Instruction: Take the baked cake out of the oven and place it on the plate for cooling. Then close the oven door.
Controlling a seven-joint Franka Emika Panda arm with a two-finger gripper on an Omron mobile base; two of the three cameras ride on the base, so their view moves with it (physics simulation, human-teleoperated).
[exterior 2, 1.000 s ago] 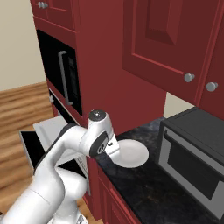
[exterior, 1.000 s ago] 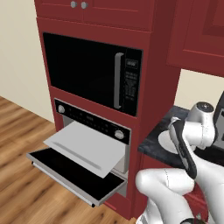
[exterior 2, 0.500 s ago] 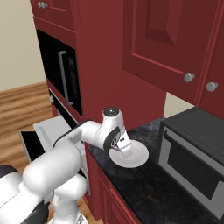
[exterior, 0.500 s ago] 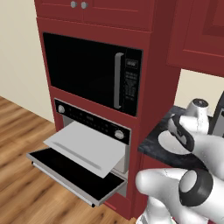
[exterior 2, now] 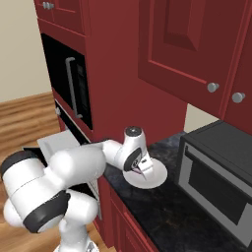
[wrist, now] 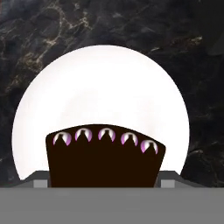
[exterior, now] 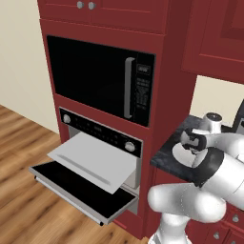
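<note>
Holding cake (wrist: 105, 159) between spread fingers (wrist: 40, 180) over plate (wrist: 100, 87); off-centre release risks slice tipping off rim

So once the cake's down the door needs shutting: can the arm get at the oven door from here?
Probably yes: the oven door hangs open with nothing in front of it, but the fingers are over the plate, so a wide swing is needed.
</note>
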